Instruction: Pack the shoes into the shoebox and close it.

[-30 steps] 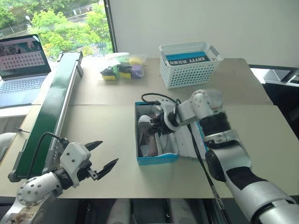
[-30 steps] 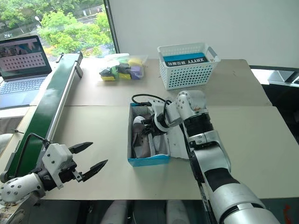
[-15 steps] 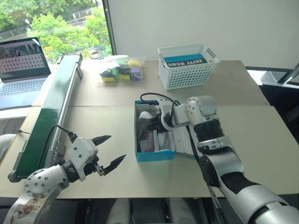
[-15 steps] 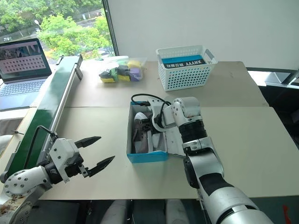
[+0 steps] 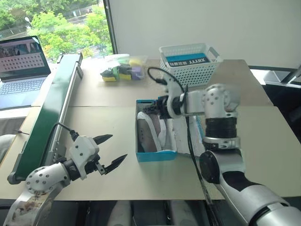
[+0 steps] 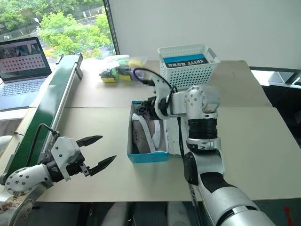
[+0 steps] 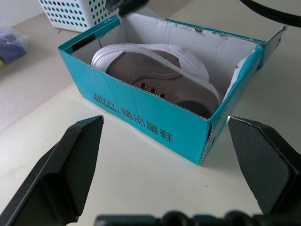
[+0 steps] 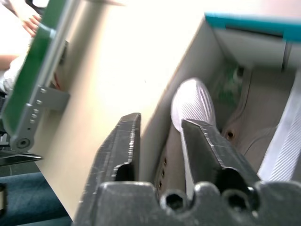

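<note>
Our left claw (image 5: 118,147) sits at the lower left of the head view, its two black fingers spread wide with nothing between them; our right claw (image 5: 153,109) hangs at the centre of the frame, just over the far end of the shoebox (image 5: 155,157), its fingers (image 8: 207,150) a narrow gap apart and gripping nothing.

We count two shoeboxes, two shoes (image 5: 148,134), one white basket (image 5: 190,66), one laptop (image 5: 21,61), one long green rail (image 5: 47,113) and one bag of coloured bits (image 5: 123,69), all on or beside the table (image 5: 103,122).

The box stands open at the centre of the head view, its lid (image 5: 175,139) folded out to the right; both shoes lie inside it.

The left wrist view shows the box's turquoise side with its printing and both grey shoes (image 7: 160,75) behind the wall, white sole edges uppermost. The right wrist view looks down into the box, so we see a white toe cap (image 8: 193,106) and the ribbed sole of the second shoe (image 8: 287,141) beside it; the head view gives neither detail.

The box lies well apart from the left claw, to its right; the right claw is directly above the shoes, clear of them.
</note>
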You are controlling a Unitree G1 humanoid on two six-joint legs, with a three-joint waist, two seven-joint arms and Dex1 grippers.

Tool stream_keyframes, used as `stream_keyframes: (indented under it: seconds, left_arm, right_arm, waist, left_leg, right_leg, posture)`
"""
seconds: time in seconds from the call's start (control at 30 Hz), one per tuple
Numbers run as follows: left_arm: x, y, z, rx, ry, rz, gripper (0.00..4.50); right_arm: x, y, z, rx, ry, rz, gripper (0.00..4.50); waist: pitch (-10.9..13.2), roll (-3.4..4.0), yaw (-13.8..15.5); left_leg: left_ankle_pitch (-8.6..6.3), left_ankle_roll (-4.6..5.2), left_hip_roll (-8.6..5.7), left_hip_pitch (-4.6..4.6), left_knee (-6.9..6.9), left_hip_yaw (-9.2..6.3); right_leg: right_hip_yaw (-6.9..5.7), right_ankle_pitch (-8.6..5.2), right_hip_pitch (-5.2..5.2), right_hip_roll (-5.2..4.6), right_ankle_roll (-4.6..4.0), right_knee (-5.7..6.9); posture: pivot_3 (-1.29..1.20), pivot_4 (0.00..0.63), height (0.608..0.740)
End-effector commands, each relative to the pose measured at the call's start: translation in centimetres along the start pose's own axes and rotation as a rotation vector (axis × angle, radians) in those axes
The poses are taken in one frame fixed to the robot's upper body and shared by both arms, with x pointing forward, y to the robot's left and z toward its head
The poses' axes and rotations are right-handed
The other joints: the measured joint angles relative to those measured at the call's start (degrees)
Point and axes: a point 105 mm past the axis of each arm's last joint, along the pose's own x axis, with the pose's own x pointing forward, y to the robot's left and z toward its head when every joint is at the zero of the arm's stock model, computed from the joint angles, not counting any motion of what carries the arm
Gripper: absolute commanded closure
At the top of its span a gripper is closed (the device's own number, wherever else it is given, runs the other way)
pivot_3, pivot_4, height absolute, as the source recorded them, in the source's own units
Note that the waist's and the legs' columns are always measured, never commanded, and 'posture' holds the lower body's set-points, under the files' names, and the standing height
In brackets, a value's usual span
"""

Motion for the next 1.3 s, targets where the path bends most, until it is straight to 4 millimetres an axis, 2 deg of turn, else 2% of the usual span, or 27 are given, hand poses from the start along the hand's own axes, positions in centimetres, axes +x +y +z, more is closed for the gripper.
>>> stream_keyframes:
  seconds: [0.03, 0.13, 0.17, 0.2, 0.27, 0.33, 0.37, 0.43, 0.5, 0.6, 0.63, 0.7, 0.77, 0.83, 0.93, 1.0, 1.07, 1.17, 1.23, 1.3]
  left_arm:
    - [0.3, 0.1, 0.6, 0.024, -0.016, -0.019, 0.0]
    - [0.5, 0.2, 0.5, 0.024, -0.014, -0.028, 0.0]
    - [0.5, 0.3, 0.4, 0.025, -0.012, -0.032, 0.0]
    - [0.6, 0.4, 0.4, 0.026, -0.011, -0.037, 0.0]
    - [0.7, 0.5, 0.4, 0.027, -0.011, -0.041, 0.0]
    - [0.7, 0.5, 0.4, 0.028, -0.011, -0.047, 0.0]
    - [0.7, 0.4, 0.4, 0.028, -0.012, -0.051, 0.0]
    - [0.9, 0.2, 0.4, 0.027, -0.013, -0.064, 0.0]
    - [1.0, 0.1, 0.4, 0.028, -0.013, -0.073, 0.0]
    - [1.0, 0.1, 0.5, 0.03, -0.015, -0.084, 0.0]
    - [1.1, 0.1, 0.6, 0.031, -0.015, -0.089, 0.0]
    - [1.2, 0.2, 0.6, 0.033, -0.015, -0.094, 0.0]
    - [1.2, 0.3, 0.7, 0.034, -0.015, -0.1, 0.0]
    - [1.3, 0.4, 0.8, 0.037, -0.015, -0.112, 0.0]
    - [1.6, 0.6, 0.9, 0.043, -0.015, -0.129, 0.0]
    - [1.8, 0.7, 1.1, 0.047, -0.018, -0.137, 0.0]
    - [1.9, 0.8, 1.1, 0.049, -0.02, -0.142, 0.0]
    - [2.3, 0.9, 1.4, 0.053, -0.028, -0.156, 0.0]
    - [2.6, 0.9, 1.5, 0.054, -0.033, -0.168, 0.0]
    - [2.7, 0.9, 1.6, 0.057, -0.032, -0.175, 0.0]
  right_arm:
    - [-3.1, 3.4, 1.0, -0.115, -0.045, 0.255, 4.46]
    - [-5.2, 3.4, -1.4, -0.203, 0.029, 0.337, 4.46]
    - [-6.2, 3.4, -3.1, -0.263, 0.085, 0.363, 4.46]
    - [-8.1, 3.2, -6.0, -0.336, 0.18, 0.406, 4.46]
    - [-10.5, 3.3, -10.4, -0.419, 0.354, 0.489, 4.46]
    - [-11.7, 2.8, -12.9, -0.415, 0.451, 0.52, 4.46]
    - [-12.0, 2.1, -14.0, -0.403, 0.493, 0.506, 4.46]
    - [-12.0, -0.9, -17.6, -0.408, 0.624, 0.38, 4.46]
    - [-12.0, -2.6, -19.7, -0.438, 0.692, 0.303, 4.46]
    - [-10.5, -5.5, -20.7, -0.395, 0.661, 0.112, 4.46]
    - [-9.8, -7.3, -21.1, -0.367, 0.633, -0.022, 4.46]
    - [-9.1, -9.7, -21.6, -0.334, 0.592, -0.21, 4.46]
    - [-8.5, -10.5, -21.3, -0.263, 0.51, -0.329, 4.46]
    - [-7.9, -10.6, -21.1, -0.138, 0.39, -0.419, 4.46]
    - [-8.3, -11.8, -21.1, 0.11, 0.198, -0.597, 4.46]
    - [-8.8, -12.2, -22.0, 0.276, 0.117, -0.675, 4.46]
    - [-8.8, -12.2, -22.7, 0.4, 0.047, -0.705, 4.46]
    - [-7.6, -11.7, -23.1, 0.719, -0.189, -0.638, 4.46]
    - [-6.3, -11.5, -22.8, 0.942, -0.363, -0.512, 4.46]
    - [-5.1, -11.0, -21.4, 1.056, -0.488, -0.342, 4.46]
  waist:
    - [0.0, 0.0, 0.1]
    - [0.0, -0.01, 0.3]
    - [0.0, -0.02, 0.3]
    - [0.0, -0.03, 0.5]
    - [0.1, -0.03, 1.6]
    - [0.1, 0.06, 1.4]
    - [0.1, 0.05, 0.8]
    - [0.1, 0.01, 0.1]
    - [0.1, -0.1, 0.1]
    - [0.1, -0.18, 0.0]
    - [0.1, -0.2, 0.1]
    - [0.0, -0.32, 0.4]
    - [0.0, -0.37, 0.9]
    - [-0.4, -1.0, 0.9]
    - [-0.6, -1.25, 0.9]
    - [-0.6, -1.22, 0.9]
    - [-0.6, -1.19, 1.0]
    - [-0.7, -1.11, 1.4]
    - [-0.6, -0.94, 1.7]
    - [-0.6, -0.88, 1.7]
  left_leg:
    - [0.0, 0.0, 0.0, -0.02, 0.01, 0.0]
    - [0.0, 0.0, 0.0, -0.01, 0.03, -0.01]
    - [0.0, 0.0, 0.0, 0.0, 0.02, 0.0]
    - [0.0, 0.0, -0.01, -0.01, 0.03, 0.0]
    - [0.0, 0.0, -0.07, -0.1, 0.05, -0.04]
    - [-0.03, 0.02, -0.14, -0.14, 0.09, 0.0]
    - [-0.04, 0.04, -0.12, -0.11, 0.12, 0.06]
    - [-0.03, 0.04, 0.02, 0.03, 0.14, 0.27]
    - [-0.04, 0.03, 0.07, 0.46, 0.14, 0.29]
    - [-0.05, 0.02, 0.07, 0.69, 0.14, 0.49]
    - [-0.05, 0.02, 0.1, 0.76, 0.17, 0.57]
    - [-0.05, 0.02, 0.09, 0.79, 0.16, 0.59]
    - [-0.05, 0.01, 0.02, 0.69, 0.16, 0.59]
    - [-0.07, 0.0, 0.08, 0.83, 0.08, 0.61]
    - [-0.1, -0.05, 0.26, 0.93, 0.07, 0.62]
    - [-0.1, -0.06, 0.33, 0.97, 0.12, 0.72]
    - [-0.1, -0.06, 0.4, 1.03, 0.13, 0.87]
    - [-0.1, -0.06, 0.63, 1.05, 0.13, 1.13]
    - [-0.1, -0.06, 0.81, 0.97, 0.19, 1.22]
    - [-0.1, -0.06, 0.85, 0.89, 0.2, 1.34]
  right_leg:
    - [0.0, 0.0, -0.02, 0.0, 0.0, 0.01]
    - [-0.02, 0.0, 0.02, 0.0, 0.0, -0.01]
    - [-0.02, -0.01, 0.04, -0.01, 0.01, -0.03]
    - [-0.02, -0.02, 0.06, -0.02, 0.03, -0.04]
    - [-0.13, -0.08, 0.05, -0.11, 0.14, -0.11]
    - [-0.1, -0.16, 0.03, -0.2, 0.26, -0.15]
    - [-0.04, -0.21, 0.02, -0.2, 0.34, -0.12]
    - [0.1, -0.3, 0.03, -0.1, 0.5, -0.09]
    - [0.1, -0.35, 0.45, -0.08, 0.52, -0.13]
    - [0.2, -0.51, 0.61, -0.17, 0.26, -0.18]
    - [0.27, -0.44, 0.67, -0.14, 0.37, -0.17]
    - [0.33, -0.34, 0.74, -0.11, 0.54, -0.2]
    - [0.4, -0.34, 0.68, -0.14, 0.59, -0.19]
    - [0.48, -0.35, 0.79, -0.06, 0.63, -0.26]
    - [0.52, -0.24, 0.94, 0.13, 0.59, -0.44]
    - [0.62, -0.13, 0.94, 0.18, 0.57, -0.53]
    - [0.71, -0.15, 0.97, 0.2, 0.43, -0.56]
    - [0.81, -0.18, 0.96, 0.31, 0.27, -0.6]
    - [0.9, -0.08, 0.96, 0.51, 0.24, -0.81]
    - [1.08, 0.0, 0.89, 0.59, 0.28, -0.85]
  posture:
    - [0.0, 0.15, 0.734]
    - [0.0, 0.15, 0.734]
    - [0.0, 0.15, 0.734]
    - [0.0, 0.15, 0.734]
    - [0.0, 0.15, 0.734]
    - [0.0, 0.15, 0.734]
    - [0.0, 0.15, 0.734]
    - [0.0, 0.15, 0.734]
    - [0.0, 0.15, 0.734]
    - [0.0, 0.15, 0.734]
    - [0.0, 0.15, 0.734]
    - [0.0, 0.15, 0.734]
    - [0.0, 0.15, 0.734]
    - [0.0, 0.15, 0.734]
    - [0.0, 0.15, 0.734]
    - [0.0, 0.15, 0.734]
    - [0.0, 0.15, 0.734]
    - [0.0, 0.15, 0.734]
    - [0.0, 0.15, 0.734]
    - [0.0, 0.15, 0.734]
